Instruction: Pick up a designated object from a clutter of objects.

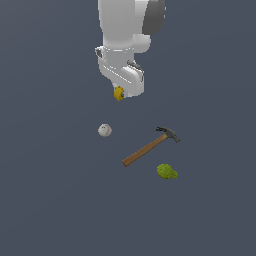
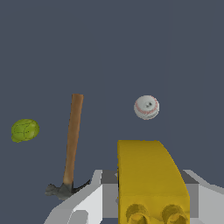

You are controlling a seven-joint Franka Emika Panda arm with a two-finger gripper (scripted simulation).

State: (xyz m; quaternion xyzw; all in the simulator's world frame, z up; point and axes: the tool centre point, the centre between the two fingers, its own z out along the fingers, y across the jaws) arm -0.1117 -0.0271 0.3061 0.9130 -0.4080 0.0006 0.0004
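The yellow-orange lump [image 1: 119, 93] sits between the fingers of my gripper [image 1: 121, 95], which is shut on it. In the wrist view the lump [image 2: 146, 175] looks like a yellow block with two round studs, held between the white fingers [image 2: 83, 205]. It hangs above the floor, apart from the other objects. The white ball [image 1: 104, 130] lies on the floor below the gripper in the exterior view, and it also shows in the wrist view [image 2: 146, 107].
A wooden-handled hammer [image 1: 148, 148] with a dark head lies toward the exterior view's right, also in the wrist view [image 2: 72, 140]. A green lumpy object [image 1: 167, 172] lies beside the hammer, also in the wrist view [image 2: 25, 130]. The floor is plain dark grey.
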